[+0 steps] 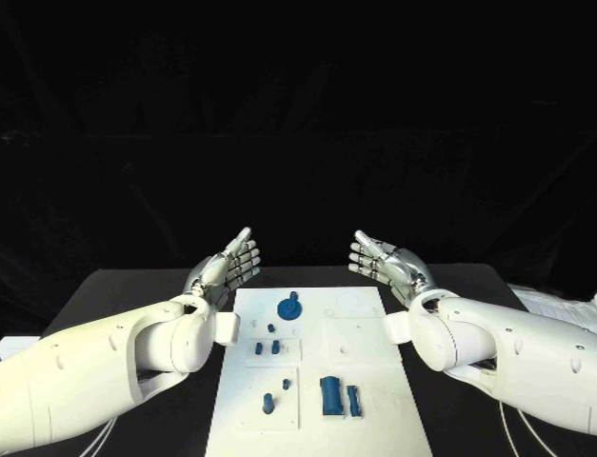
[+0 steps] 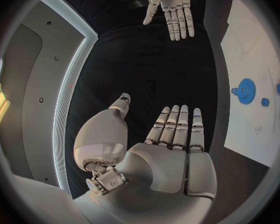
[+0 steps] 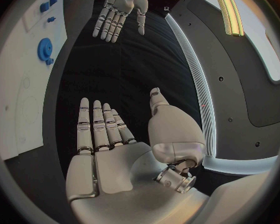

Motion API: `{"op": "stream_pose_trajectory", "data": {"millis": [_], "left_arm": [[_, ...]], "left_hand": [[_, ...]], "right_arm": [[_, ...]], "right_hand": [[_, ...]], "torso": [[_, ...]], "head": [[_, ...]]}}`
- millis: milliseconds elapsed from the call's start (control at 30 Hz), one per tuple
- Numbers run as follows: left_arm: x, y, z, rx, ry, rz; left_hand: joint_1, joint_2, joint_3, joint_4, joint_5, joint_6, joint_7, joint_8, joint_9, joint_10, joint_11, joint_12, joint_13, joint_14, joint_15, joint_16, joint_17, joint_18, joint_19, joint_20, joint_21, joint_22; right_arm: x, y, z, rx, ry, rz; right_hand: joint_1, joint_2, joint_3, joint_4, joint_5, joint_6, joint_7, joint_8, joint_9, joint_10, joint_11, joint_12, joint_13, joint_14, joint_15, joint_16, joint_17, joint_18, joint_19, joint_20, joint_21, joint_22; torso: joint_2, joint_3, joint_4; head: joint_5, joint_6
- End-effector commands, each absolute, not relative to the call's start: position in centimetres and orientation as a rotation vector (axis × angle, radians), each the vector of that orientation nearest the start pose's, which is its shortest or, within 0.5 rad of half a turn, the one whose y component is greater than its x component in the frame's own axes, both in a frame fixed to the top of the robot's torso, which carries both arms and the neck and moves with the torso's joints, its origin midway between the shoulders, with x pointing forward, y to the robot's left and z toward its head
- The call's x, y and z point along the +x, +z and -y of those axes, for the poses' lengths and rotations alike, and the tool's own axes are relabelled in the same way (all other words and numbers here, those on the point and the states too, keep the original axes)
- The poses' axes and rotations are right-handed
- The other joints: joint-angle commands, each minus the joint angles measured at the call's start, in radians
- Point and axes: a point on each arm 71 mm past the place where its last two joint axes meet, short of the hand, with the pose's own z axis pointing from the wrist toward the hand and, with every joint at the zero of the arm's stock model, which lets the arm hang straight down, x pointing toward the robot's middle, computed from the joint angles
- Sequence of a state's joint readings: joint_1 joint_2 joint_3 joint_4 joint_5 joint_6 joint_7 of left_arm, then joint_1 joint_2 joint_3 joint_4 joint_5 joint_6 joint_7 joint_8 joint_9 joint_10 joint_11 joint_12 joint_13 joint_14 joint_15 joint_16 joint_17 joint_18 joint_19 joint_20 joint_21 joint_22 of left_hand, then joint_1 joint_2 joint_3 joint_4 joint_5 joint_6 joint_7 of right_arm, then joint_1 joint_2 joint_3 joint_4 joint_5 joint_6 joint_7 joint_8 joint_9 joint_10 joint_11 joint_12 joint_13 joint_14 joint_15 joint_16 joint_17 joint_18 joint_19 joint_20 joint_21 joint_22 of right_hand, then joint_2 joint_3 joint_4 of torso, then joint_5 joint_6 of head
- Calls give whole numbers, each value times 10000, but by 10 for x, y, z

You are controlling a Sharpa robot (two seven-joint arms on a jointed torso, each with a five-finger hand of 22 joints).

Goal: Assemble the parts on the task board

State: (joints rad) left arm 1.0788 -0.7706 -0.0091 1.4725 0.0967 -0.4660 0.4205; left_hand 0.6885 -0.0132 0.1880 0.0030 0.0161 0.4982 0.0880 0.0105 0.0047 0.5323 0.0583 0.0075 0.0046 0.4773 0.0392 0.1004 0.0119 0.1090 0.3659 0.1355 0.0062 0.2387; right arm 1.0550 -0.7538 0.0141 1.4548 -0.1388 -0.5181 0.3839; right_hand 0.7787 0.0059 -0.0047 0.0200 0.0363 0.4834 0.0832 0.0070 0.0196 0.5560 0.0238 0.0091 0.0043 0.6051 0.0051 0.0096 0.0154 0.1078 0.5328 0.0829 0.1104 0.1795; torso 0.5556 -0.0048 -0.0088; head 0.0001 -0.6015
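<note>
Nearest the robot, at the near end of the white task board [image 1: 381, 419], a long blue block [image 1: 331, 395] lies lengthwise with a thinner blue bar [image 1: 354, 401] just beside it on the robot's right, and two small blue pieces [image 1: 273, 395] sit to their left on the same end of the board. Further up the board a cluster of small blue parts [image 1: 270, 343] lies near its left edge, about level with the wrists. Beyond them a round blue gear [image 1: 288, 307] lies flat on the far part of the board, seen also from the left wrist [image 2: 246, 91] and from the right wrist [image 3: 45, 50]. The two white arms reach forward along either side of the board. Past its far corners the left hand [image 1: 229, 263] and the right hand [image 1: 388, 263] are raised above the black table [image 1: 133, 286], palms turned toward each other, fingers straight and lying close together, thumbs apart, holding nothing and touching nothing. At the table's right edge, well apart from the board, lies a crumpled white sheet [image 1: 562, 307]
</note>
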Motion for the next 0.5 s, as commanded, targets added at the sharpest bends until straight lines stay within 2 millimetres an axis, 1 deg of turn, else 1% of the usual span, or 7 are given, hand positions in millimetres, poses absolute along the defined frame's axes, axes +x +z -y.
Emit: {"op": "stream_pose_trajectory", "data": {"millis": [33, 133, 167, 200, 233, 267, 500], "left_arm": [[474, -227, -199, -12487, -12795, -12564], [468, -226, -196, -12293, -12541, -12377], [466, -225, -195, -12242, -12478, -12328], [465, -225, -194, -12198, -12423, -12285], [464, -225, -194, -12162, -12379, -12250], [463, -224, -193, -12121, -12329, -12210], [462, -224, -192, -12089, -12289, -12178]], "left_hand": [[-2252, 132, -616, -30, -161, -1630, -880, -105, -47, -1742, -583, -75, -46, -1564, -392, -1004, -119, -327, -1201, -444, -62, -782], [-2780, 132, -758, -30, -161, -2017, -880, -105, -47, -2151, -583, -75, -46, -1930, -392, -1004, -119, -326, -1479, -548, -62, -965], [-2939, 132, -806, -30, -161, -2130, -880, -105, -47, -2276, -583, -75, -46, -2040, -392, -1004, -119, -1090, -1565, -581, -62, -1020], [-3093, 132, -849, -30, -161, -2244, -880, -105, -47, -2389, -583, -75, -46, -2148, -392, -1004, -119, -1090, -1643, -609, -62, -1073], [-3195, 132, -873, -30, -161, -2317, -880, -105, -47, -2472, -583, -75, -46, -2220, -392, -1004, -119, -1090, -1702, -625, -62, -1108], [-3443, 132, -940, -30, -161, -2500, -880, -105, -47, -2661, -583, -75, -46, -2389, -392, -1004, -119, -1090, -1833, -1355, -62, -1196], [-4258, 132, -1144, -30, -161, -3087, -880, -105, -47, -3296, -583, -75, -46, -2958, -392, -1004, -119, -1090, -2259, -1355, -62, -1477]], "right_arm": [[474, -227, 198, 11859, 12495, -12502], [467, -226, 195, 11993, 12382, -12309], [465, -225, 194, 12024, 12353, -12266], [464, -225, 193, 12049, 12329, -12232], [463, -224, 193, 12068, 12311, -12206], [462, -224, 193, 12084, 12294, -12184], [462, -224, 192, 12089, 12289, -12178]], "right_hand": [[-2550, -59, 47, -200, -363, -1582, -832, -70, -196, -1819, -238, -91, -43, -1983, -51, -96, -154, -327, -1746, -829, -359, -587], [-3150, -59, 47, -200, -363, -1952, -832, -70, -196, -2256, -238, -91, -43, -2449, -51, -96, -154, -327, -2161, -829, -1104, -726], [-3332, -59, 47, -200, -363, -2066, -832, -70, -196, -2383, -238, -91, -43, -2589, -51, -96, -154, -347, -2282, -829, -1104, -767], [-3506, -59, 47, -200, -363, -2175, -832, -70, -196, -2507, -238, -91, -43, -2726, -51, -96, -154, -1078, -2402, -829, -1104, -808], [-3632, -59, 47, -200, -363, -2253, -832, -70, -196, -2597, -238, -91, -43, -2824, -51, -96, -154, -1078, -2488, -829, -1104, -838], [-3902, -59, 47, -200, -363, -2422, -832, -70, -196, -2789, -238, -91, -43, -3036, -51, -96, -154, -1078, -2674, -829, -1104, -900], [-4827, -59, 47, -200, -363, -2994, -832, -70, -196, -3443, -238, -91, -43, -3749, -51, -96, -154, -1078, -3302, -829, -1104, -1795]], "torso": [[-114, 48, 88], [-114, 48, 88], [-114, 48, 88], [-114, 48, 88], [-114, 48, 88], [-114, 48, 88], [-114, 48, 88]], "head": [[-1, 15], [-1, 15], [-1, 15], [-1, 15], [-1, 15], [-1, 15], [-1, 15]]}}
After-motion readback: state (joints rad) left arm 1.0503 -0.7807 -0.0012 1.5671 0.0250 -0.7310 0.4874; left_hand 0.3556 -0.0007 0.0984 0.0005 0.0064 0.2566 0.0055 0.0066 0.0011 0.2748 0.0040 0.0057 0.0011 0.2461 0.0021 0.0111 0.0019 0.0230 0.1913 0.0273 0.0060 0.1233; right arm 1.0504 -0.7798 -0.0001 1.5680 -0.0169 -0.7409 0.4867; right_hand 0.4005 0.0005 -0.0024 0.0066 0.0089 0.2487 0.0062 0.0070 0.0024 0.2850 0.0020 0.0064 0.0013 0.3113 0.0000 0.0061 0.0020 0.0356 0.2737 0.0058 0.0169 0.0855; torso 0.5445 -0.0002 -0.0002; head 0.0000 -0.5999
